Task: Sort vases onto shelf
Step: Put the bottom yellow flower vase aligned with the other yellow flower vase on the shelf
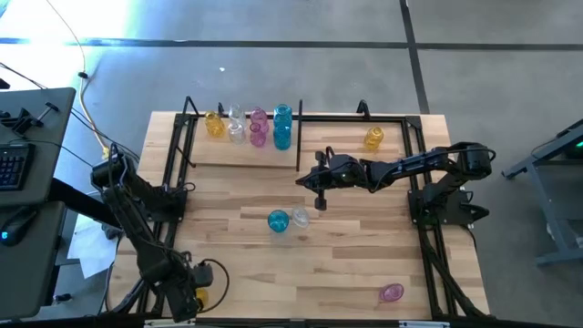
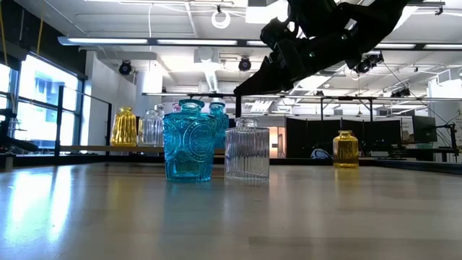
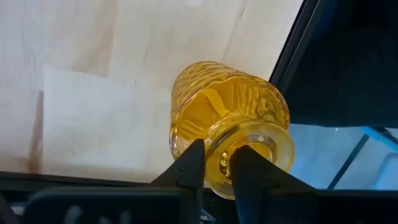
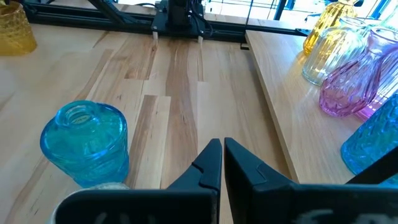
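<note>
At the table's near left corner stands a yellow vase (image 3: 224,99), also seen in the high view (image 1: 202,297). My left gripper (image 3: 217,154) (image 1: 193,293) is shut on it from above. My right gripper (image 4: 222,152) (image 1: 315,193) hangs shut over the table's middle, touching nothing. Below and beside it a teal vase (image 1: 278,220) (image 4: 84,143) and a clear vase (image 1: 299,217) stand on their bases. The shelf (image 1: 241,155) at the far side bears yellow, clear, pink and teal vases (image 1: 258,128). Right of its divider stands one more yellow vase (image 1: 373,137). My left gripper pinches the wall of the yellow vase's mouth rim (image 3: 219,167), one finger (image 3: 249,171) inside the mouth and the other (image 3: 191,167) outside. The fingers come steeply from above. The vase looks upright; whether its base is on the wood I cannot tell.
A pink vase (image 1: 392,292) stands upright near the table's near right corner. Black frame rods (image 1: 173,173) run along the table's left, right and far edges. A desk with a keyboard (image 1: 14,164) stands off the table's left.
</note>
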Robot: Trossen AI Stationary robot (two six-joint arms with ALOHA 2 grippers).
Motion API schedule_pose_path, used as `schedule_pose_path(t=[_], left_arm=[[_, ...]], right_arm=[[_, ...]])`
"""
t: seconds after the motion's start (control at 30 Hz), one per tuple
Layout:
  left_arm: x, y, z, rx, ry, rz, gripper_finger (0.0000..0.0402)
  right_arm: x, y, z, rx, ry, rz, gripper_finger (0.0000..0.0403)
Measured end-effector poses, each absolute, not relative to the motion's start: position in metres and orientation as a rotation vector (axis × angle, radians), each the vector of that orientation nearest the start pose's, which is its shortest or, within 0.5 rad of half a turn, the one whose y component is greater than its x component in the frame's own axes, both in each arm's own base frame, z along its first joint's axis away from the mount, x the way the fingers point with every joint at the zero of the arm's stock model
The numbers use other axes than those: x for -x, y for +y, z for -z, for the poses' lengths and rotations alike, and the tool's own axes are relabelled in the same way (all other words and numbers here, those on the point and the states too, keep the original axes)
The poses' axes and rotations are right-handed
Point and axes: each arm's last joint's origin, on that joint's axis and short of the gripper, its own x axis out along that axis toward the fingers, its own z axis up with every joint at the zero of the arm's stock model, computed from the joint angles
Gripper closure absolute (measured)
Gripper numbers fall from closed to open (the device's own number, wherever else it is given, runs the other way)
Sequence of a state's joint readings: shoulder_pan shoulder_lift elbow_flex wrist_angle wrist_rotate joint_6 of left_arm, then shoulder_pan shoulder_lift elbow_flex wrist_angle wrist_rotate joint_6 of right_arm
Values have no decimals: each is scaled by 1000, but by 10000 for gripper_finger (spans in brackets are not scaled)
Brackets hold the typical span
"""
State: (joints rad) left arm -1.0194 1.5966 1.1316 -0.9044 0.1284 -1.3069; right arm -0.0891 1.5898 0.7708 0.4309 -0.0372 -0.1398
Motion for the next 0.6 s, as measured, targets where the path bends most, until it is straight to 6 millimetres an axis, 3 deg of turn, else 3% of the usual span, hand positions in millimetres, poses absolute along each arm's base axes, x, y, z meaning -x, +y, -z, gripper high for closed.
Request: schedule_pose_path(t=[0.13,0.33,0.6], left_arm=[[-159,-234,-221,355,1575,-63,366],[-179,-189,-234,294,1562,-170,366],[-208,-100,-264,392,1470,-310,366]], right_arm=[[-325,-28,-193,114,386,25,403],[-325,-28,-194,131,383,23,403],[-325,-29,-195,137,371,24,403]])
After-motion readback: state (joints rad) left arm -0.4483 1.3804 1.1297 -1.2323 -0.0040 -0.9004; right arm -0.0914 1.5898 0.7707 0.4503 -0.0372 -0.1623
